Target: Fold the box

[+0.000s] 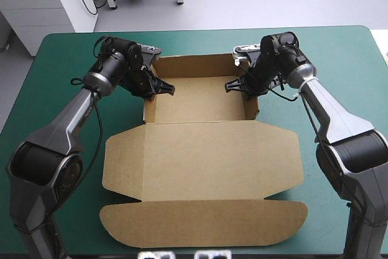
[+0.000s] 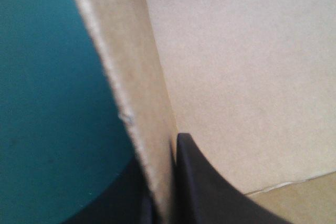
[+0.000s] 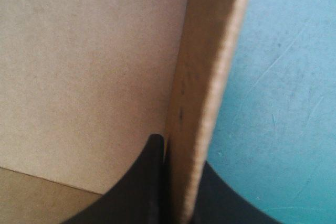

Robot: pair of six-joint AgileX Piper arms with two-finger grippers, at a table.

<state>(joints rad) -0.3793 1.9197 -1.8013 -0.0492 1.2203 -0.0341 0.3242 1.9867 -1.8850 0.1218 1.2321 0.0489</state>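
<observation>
A table [image 1: 339, 53] with rounded corners and a teal-green cover carries a box [image 1: 200, 162] of cut brown board near its middle. The box's far part stands as an open tray with raised walls. Its wide lid panel and rounded front flap lie flat on the cover, reaching toward the table's near edge.

Both end effectors [image 1: 161, 88] [image 1: 236, 85] in tight pinch
</observation>
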